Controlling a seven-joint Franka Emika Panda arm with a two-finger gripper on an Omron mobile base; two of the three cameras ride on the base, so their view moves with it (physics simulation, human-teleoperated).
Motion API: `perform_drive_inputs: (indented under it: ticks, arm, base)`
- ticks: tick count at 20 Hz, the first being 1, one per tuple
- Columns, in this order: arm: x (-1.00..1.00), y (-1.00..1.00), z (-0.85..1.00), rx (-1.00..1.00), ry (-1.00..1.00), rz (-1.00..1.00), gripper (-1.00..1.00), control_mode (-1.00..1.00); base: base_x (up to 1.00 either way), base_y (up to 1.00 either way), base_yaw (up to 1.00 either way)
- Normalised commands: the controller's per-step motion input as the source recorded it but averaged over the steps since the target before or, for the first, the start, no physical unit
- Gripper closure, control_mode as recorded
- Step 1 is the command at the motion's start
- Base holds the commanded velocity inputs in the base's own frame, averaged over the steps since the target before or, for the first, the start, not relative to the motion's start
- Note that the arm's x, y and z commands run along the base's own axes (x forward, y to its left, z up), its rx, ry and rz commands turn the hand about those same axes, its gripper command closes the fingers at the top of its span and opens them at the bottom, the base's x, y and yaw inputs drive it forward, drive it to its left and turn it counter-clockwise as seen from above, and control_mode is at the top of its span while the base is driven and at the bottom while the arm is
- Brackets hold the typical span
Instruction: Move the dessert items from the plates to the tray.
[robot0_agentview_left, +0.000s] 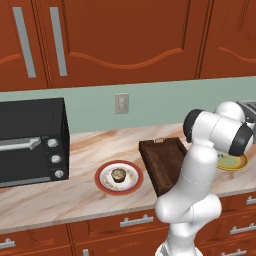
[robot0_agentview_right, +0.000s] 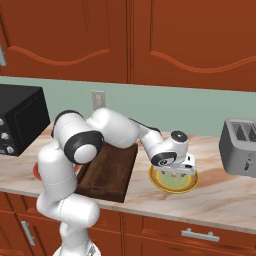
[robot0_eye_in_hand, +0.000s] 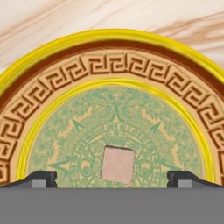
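The pale beige piece lies at the centre of the yellow-green plate, which sits right of the tray on the counter. My gripper hangs low over that plate, open, with its two fingertips spread wide on either side of the piece and not touching it. The brown cupcake stands on the red-rimmed plate, left of the dark wooden tray. Nothing lies in the tray. My arm hides most of the yellow plate in the left base view.
A black oven stands at the counter's left end. A silver toaster stands to the right of the yellow plate. Red cabinets hang above the green back wall. The counter's front edge runs just below both plates.
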Motion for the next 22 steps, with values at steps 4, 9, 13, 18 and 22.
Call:
perform_drive_inputs:
  ticks: [4,9,13,18,22]
  arm:
    - [0.06,-0.05,-0.08,0.00,0.00,0.00,-1.00,-1.00]
    - [0.07,-0.05,-0.10,0.00,0.00,0.00,-1.00,-1.00]
    - [0.05,-0.05,-0.06,0.00,0.00,0.00,-1.00,-1.00]
    - [0.04,-0.02,-0.03,0.00,0.00,0.00,1.00,-1.00]
    - [0.01,0.00,-0.01,0.00,0.00,0.00,1.00,-1.00]
  base:
    - [0.00,0.00,0.00]
    - [0.00,0.00,0.00]
    - [0.00,0.00,0.00]
    - [0.00,0.00,0.00]
    - [0.00,0.00,0.00]
